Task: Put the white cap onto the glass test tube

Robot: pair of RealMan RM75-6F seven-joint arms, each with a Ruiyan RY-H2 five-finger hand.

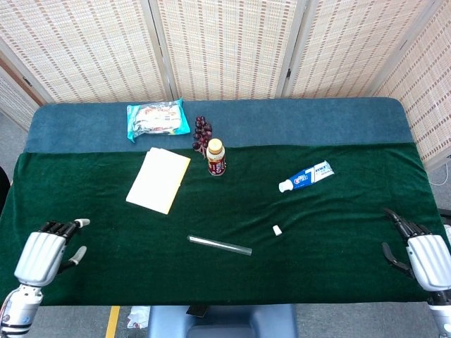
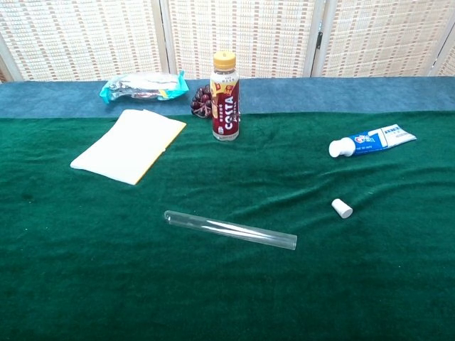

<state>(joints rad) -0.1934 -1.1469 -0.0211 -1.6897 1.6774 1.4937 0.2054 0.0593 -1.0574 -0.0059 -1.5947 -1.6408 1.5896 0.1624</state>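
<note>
A clear glass test tube lies flat on the green cloth near the front middle. The small white cap rests on the cloth to the tube's right, apart from it. My left hand hovers at the front left corner, fingers apart, holding nothing. Over the front right corner my right hand is likewise empty with its fingers spread. Both hands are far from the tube and cap, and neither shows in the chest view.
A Costa bottle stands at the back middle beside dark grapes. A yellow-white pad lies left, a snack packet behind it. A toothpaste tube lies right.
</note>
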